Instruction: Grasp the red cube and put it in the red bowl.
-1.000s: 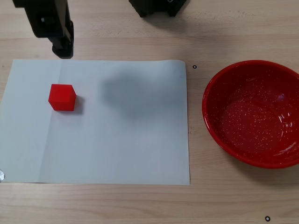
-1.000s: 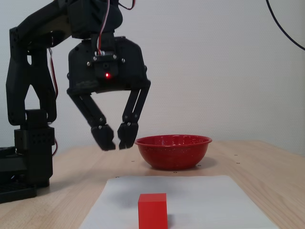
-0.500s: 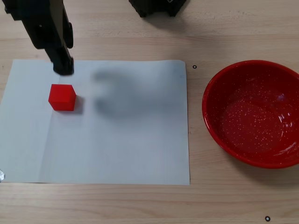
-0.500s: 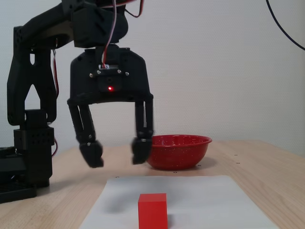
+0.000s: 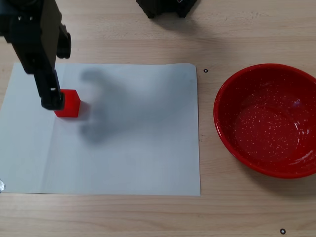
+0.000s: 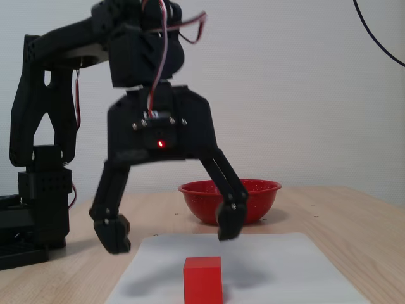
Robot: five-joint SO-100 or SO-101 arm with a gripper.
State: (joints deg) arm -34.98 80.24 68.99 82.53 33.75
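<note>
Gripper: jaws spread wide, holding nothing, above the red cube | Cube: on white paper, well apart from the red bowl | Handling: likely light, rigid, matte; pinch two opposite flat faces, mid-height.

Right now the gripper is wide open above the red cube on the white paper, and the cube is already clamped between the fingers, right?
Not quite. The gripper is wide open above the red cube on the white paper, but the cube is not clamped. The low fixed view from the front shows both fingertips higher than the cube's top, clear of it on either side.
</note>
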